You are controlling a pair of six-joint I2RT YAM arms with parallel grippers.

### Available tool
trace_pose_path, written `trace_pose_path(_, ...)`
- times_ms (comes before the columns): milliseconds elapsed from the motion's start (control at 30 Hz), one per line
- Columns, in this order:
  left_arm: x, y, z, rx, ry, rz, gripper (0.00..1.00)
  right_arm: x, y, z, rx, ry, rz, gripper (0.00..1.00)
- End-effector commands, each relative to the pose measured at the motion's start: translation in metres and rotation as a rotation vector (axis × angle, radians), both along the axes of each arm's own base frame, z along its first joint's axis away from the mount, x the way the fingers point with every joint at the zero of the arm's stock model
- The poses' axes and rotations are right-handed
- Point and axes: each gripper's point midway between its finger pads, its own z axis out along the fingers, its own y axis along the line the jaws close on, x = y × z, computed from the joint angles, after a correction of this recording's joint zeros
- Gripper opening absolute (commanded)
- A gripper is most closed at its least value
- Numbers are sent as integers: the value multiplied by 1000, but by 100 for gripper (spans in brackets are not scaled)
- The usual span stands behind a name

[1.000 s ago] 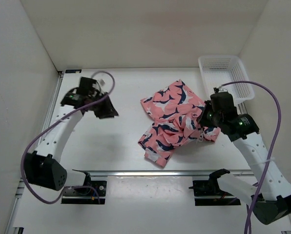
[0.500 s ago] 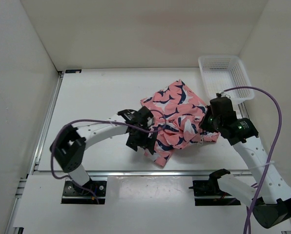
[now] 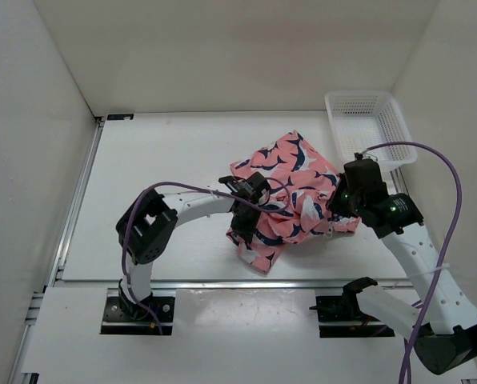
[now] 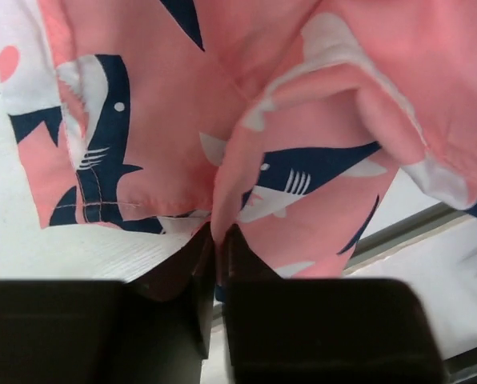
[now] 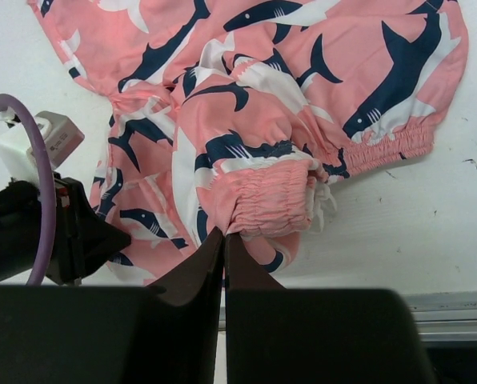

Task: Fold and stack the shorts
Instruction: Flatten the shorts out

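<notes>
Shorts (image 3: 290, 188) crumpled; left end effector (image 4: 219, 238) clamps fold, right end effector (image 5: 224, 237) clamps waistband edge; basket (image 3: 362, 95) near far-right corner

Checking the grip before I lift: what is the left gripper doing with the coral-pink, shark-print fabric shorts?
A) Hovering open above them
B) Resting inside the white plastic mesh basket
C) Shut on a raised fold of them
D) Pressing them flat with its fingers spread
C: in the left wrist view the left gripper has its fingers closed together on a raised ridge of the coral-pink whale-print shorts, with the fabric pinched between them.
</notes>
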Motion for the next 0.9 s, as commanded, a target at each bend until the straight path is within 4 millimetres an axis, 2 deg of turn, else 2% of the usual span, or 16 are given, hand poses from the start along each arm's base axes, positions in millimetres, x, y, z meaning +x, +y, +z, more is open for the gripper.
trace_pose_path(0,0,-13,15,-68,0,-27,17,6,-2,2,-10,-14,-17,0)
trace_pose_path(33,3,-12,19,-77,-7,-18,10,6,-2,2,-10,-14,-17,0)
trace_pose_path(167,20,3,41,-123,-35,47,10,7,-2,0,-14,-6,-17,0)
trace_pose_path(267,48,41,71,-108,-106,164,10,13,5,7,5,-23,5,0)
trace_pose_path(367,88,80,120,-92,-231,311,10,32,20,23,38,-73,48,0)
trace_pose_path(400,119,95,154,-121,-313,377,10,49,26,25,43,-85,55,0)
trace_pose_path(467,144,119,182,-94,-369,440,10,76,37,63,48,-175,93,0)
trace_pose_path(500,173,132,223,-132,-459,497,10,96,42,63,25,-158,97,0)
trace_pose_path(533,186,142,243,-136,-505,523,10,114,47,110,36,-264,115,0)
trace_pose_path(567,195,152,263,-146,-547,556,10,132,50,117,29,-271,110,0)
trace_pose_path(600,201,174,279,-136,-569,609,10,140,57,137,64,-307,130,0)
trace_pose_path(667,209,189,346,-227,-722,645,10,150,57,194,91,-446,142,0)
trace_pose_path(733,196,209,377,-262,-806,675,10,148,64,209,114,-488,184,0)
trace_pose_path(800,186,213,377,-280,-819,664,10,143,64,196,108,-467,202,0)
trace_pose_path(833,173,221,355,-254,-779,682,10,134,65,198,117,-491,210,0)
trace_pose_path(867,168,220,345,-256,-769,676,10,129,69,152,102,-401,232,0)
